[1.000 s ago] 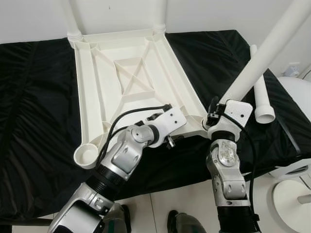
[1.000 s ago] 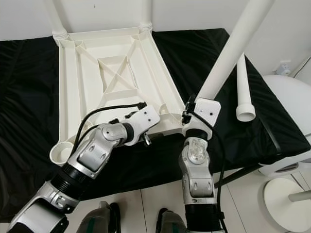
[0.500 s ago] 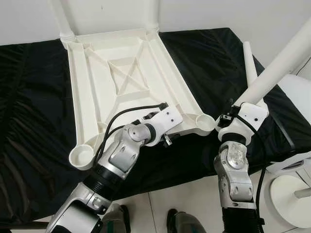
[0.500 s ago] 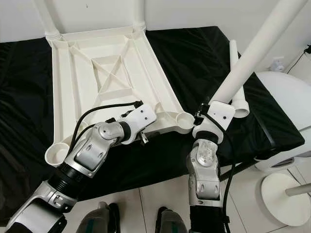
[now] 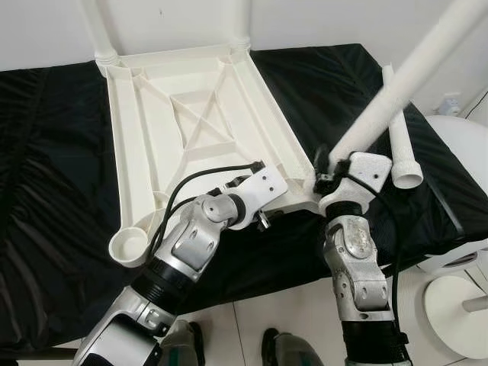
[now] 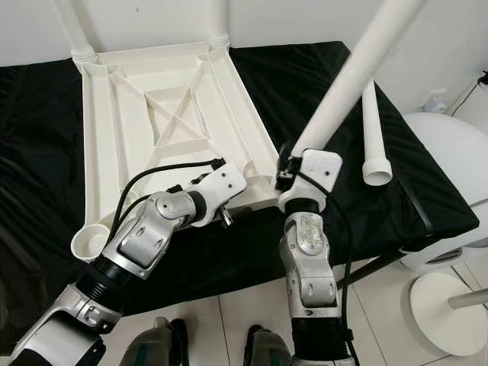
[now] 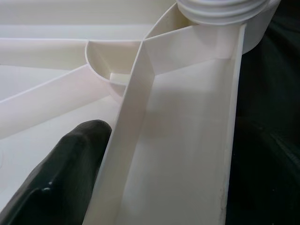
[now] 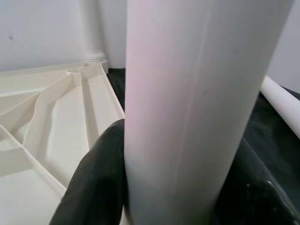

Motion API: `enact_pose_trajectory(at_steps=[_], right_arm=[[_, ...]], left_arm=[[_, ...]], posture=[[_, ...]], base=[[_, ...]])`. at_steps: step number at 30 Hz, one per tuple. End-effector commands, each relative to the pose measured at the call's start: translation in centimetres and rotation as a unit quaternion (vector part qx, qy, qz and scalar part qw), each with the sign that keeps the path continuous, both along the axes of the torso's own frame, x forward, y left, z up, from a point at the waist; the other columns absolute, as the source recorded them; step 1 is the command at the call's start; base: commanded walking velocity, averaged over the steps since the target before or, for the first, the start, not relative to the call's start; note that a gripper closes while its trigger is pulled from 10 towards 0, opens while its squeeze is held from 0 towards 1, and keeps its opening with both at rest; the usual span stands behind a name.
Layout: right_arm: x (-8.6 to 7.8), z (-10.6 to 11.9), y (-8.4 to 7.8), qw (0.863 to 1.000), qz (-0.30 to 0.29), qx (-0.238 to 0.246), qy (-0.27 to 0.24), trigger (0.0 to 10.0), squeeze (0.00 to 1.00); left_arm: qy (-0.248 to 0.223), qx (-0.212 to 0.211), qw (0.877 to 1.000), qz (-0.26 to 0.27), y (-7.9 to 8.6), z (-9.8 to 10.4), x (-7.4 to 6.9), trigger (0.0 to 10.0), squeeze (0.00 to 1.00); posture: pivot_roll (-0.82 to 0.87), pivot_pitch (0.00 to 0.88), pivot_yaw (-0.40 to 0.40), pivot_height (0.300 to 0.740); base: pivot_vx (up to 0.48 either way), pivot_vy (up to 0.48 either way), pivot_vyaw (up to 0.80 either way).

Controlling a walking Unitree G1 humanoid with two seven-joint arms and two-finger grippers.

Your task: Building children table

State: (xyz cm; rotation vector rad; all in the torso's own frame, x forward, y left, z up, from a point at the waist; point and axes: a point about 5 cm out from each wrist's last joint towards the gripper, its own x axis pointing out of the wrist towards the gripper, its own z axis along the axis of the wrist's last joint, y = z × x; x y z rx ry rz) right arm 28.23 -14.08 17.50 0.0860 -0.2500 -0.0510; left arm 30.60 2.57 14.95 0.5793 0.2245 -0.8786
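Right wrist view: fingers (image 8: 93, 187) around leg (image 8: 197, 93).

Both head cameras look steeply down from above the arms, sharing the upturned white table frame (image 5: 198, 130) on the black-draped surface (image 5: 53, 198), the right eye view set slightly aside. The left wrist camera sits very close along one black finger (image 7: 56, 178) against a frame rib. The right wrist camera peers up the white leg (image 8: 197, 103) between its claw's fingers, frame beyond.
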Motion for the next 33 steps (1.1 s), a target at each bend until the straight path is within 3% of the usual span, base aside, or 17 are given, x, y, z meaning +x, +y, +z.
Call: enact_pose_trajectory(at_steps=[1,3,7,10,18,22,24,33], right_arm=[[0.2,-2.1,-0.7,0.998,-0.006,-0.003,0.057,10.0,0.0],[0.3,-2.8,-1.4,0.997,-0.007,-0.013,0.073,10.0,0.0],[0.7,-3.7,-4.3,0.994,-0.019,-0.034,0.103,10.0,0.0],[0.7,-3.8,-5.5,0.992,0.009,-0.049,0.113,10.0,0.0],[0.7,-3.8,-5.2,0.991,0.051,-0.052,0.112,10.0,0.0],[0.7,-2.2,-3.4,0.99,0.126,-0.032,0.056,10.0,0.0],[0.9,-1.1,-3.2,0.99,0.137,-0.022,0.028,10.0,0.0],[1.3,1.8,-4.6,0.992,0.119,-0.015,-0.044,10.0,0.0]], left_arm=[[0.018,0.027,0.998,0.056,1.4,-1.8,0.4,10.0,0.0],[0.018,0.027,0.998,0.056,1.4,-1.8,0.4,10.0,0.0],[0.018,0.027,0.998,0.055,1.5,-1.8,0.4,10.0,0.0],[0.017,0.027,0.998,0.055,1.5,-1.8,0.4,10.0,0.0],[0.017,0.027,0.998,0.053,1.4,-1.8,0.4,10.0,0.0],[0.016,0.025,0.998,0.05,1.1,-1.8,0.4,10.0,0.0],[0.016,0.025,0.998,0.05,1.1,-1.8,0.4,10.0,0.0],[0.015,0.026,0.998,0.052,1.3,-1.8,0.4,10.0,0.0]], posture=[[-0.02,0.124,-0.005,0.74],[-0.02,0.125,-0.005,0.74],[-0.02,0.124,-0.003,0.74],[-0.03,0.122,-0.003,0.74],[-0.03,0.118,-0.002,0.74],[-0.03,0.112,-0.001,0.74],[-0.03,0.107,-0.004,0.74],[-0.03,0.11,-0.005,0.74]], base=[[0.0,0.0,0.0],[0.0,0.0,0.0],[0.0,0.0,0.0],[0.0,0.0,0.0],[0.0,0.0,0.0],[0.0,0.0,0.0],[0.0,0.0,0.0],[0.0,0.0,0.0]])
